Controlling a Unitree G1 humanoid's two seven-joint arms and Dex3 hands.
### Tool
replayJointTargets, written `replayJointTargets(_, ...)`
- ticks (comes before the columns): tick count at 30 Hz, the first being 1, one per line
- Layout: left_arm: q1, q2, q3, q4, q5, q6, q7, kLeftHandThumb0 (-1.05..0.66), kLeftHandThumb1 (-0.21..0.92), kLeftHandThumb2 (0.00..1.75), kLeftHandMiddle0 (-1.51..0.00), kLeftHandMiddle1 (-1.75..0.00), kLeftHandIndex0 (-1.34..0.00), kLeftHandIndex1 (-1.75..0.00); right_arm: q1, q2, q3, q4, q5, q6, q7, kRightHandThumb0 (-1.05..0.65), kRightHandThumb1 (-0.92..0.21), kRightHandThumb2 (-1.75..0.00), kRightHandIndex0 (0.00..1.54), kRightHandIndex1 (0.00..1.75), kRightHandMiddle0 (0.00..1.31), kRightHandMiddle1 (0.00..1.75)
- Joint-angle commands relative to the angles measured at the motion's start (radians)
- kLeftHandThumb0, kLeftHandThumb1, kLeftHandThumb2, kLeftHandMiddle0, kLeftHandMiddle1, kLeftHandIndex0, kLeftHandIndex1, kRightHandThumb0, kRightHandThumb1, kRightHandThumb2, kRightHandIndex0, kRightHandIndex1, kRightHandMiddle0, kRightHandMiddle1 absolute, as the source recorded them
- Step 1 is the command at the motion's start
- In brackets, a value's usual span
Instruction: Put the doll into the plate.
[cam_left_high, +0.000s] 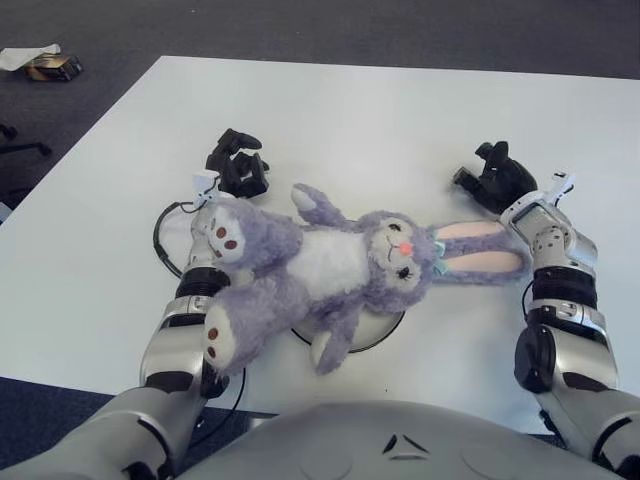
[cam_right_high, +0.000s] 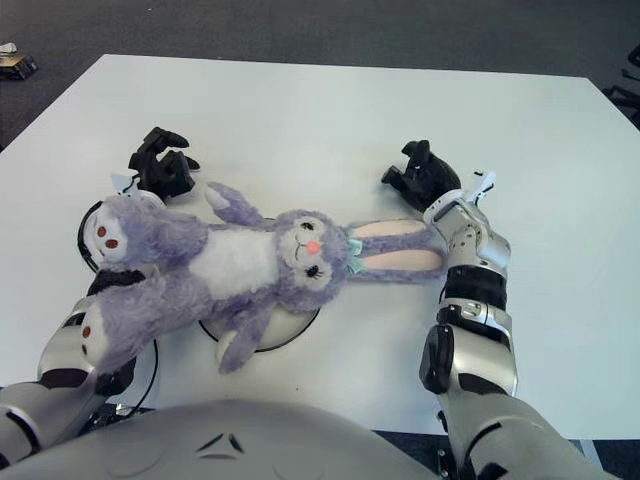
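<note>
The white table (cam_left_high: 330, 110) filled most of the frame, with dark carpet along the top edge and down the left side.

The purple plush rabbit doll (cam_left_high: 330, 265) lay on its back across the centre of the frame, head toward the right, feet toward the lower left. Its white belly and lower body covered most of the plate (cam_left_high: 385, 330), of which only a curved section of rim showed at lower centre, beneath the doll's head and one arm. The two pink-lined ears extended right of centre, flat on the table, beyond the plate rim. Both feet hung past the plate to the left, over my left forearm.

My right hand (cam_left_high: 492, 178) stood at the right of the frame, just above the tips of the ears. Its fingers were nearly closed and held nothing; I could see no contact with the ears.

My left hand (cam_left_high: 238, 163) stood left of centre in the upper half, just above the doll's upper foot. Its fingers were curled inward and held nothing.

A black cable (cam_left_high: 168, 240) looped on the table at the left, beside my left wrist.

A small brown object (cam_left_high: 52, 66) lay on the carpet in the upper left corner; I could not identify it.
</note>
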Motion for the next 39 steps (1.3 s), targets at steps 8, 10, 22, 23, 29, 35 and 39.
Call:
replayJointTargets(8, 0.011, -0.009, 0.019, 0.083, -0.010, 0.059, 0.005, -0.01, 0.22, 1.44, -0.57, -1.75, -0.56, -1.75, 0.095, 0.077, 0.121, -0.012, -0.246, -0.269, -0.236, -0.53, -0.21, -1.45, 1.19, 1.75, 0.70, 1.75)
replayJointTargets(10, 0.008, -0.009, 0.019, 0.091, -0.007, 0.062, 0.010, -0.01, 0.21, 1.45, -0.58, -1.75, -0.57, -1.75, 0.103, 0.084, 0.138, -0.011, -0.277, -0.304, -0.263, -0.53, -0.21, -1.45, 1.20, 1.75, 0.70, 1.75)
replayJointTargets(22, -0.006, -0.012, 0.016, 0.138, 0.009, 0.049, 0.029, -0.01, 0.18, 1.48, -0.60, -1.75, -0.59, -1.75, 0.134, 0.072, 0.243, 0.018, -0.419, -0.418, -0.296, -0.50, -0.26, -1.39, 1.28, 1.75, 0.66, 1.75)
replayJointTargets(23, -0.007, -0.012, 0.016, 0.139, 0.011, 0.049, 0.032, -0.01, 0.18, 1.49, -0.60, -1.75, -0.59, -1.75, 0.137, 0.068, 0.258, 0.026, -0.446, -0.441, -0.308, -0.50, -0.27, -1.38, 1.28, 1.75, 0.66, 1.75)
replayJointTargets(29, -0.005, -0.018, 0.010, 0.142, 0.022, 0.049, 0.049, -0.01, 0.17, 1.49, -0.61, -1.75, -0.60, -1.75, 0.162, 0.025, 0.366, 0.083, -0.656, -0.631, -0.448, -0.50, -0.27, -1.38, 1.30, 1.75, 0.65, 1.75)
replayJointTargets(35, -0.003, -0.024, 0.003, 0.149, 0.026, 0.042, 0.058, -0.01, 0.17, 1.50, -0.61, -1.75, -0.60, -1.75, 0.183, 0.012, 0.429, 0.120, -0.801, -0.749, -0.608, -0.50, -0.27, -1.37, 1.31, 1.75, 0.65, 1.75)
replayJointTargets(39, 0.000, -0.029, 0.002, 0.151, 0.029, 0.034, 0.064, -0.01, 0.16, 1.50, -0.61, -1.75, -0.60, -1.75, 0.171, 0.013, 0.447, 0.214, -0.858, -0.839, -0.735, -0.50, -0.28, -1.37, 1.32, 1.75, 0.65, 1.75)
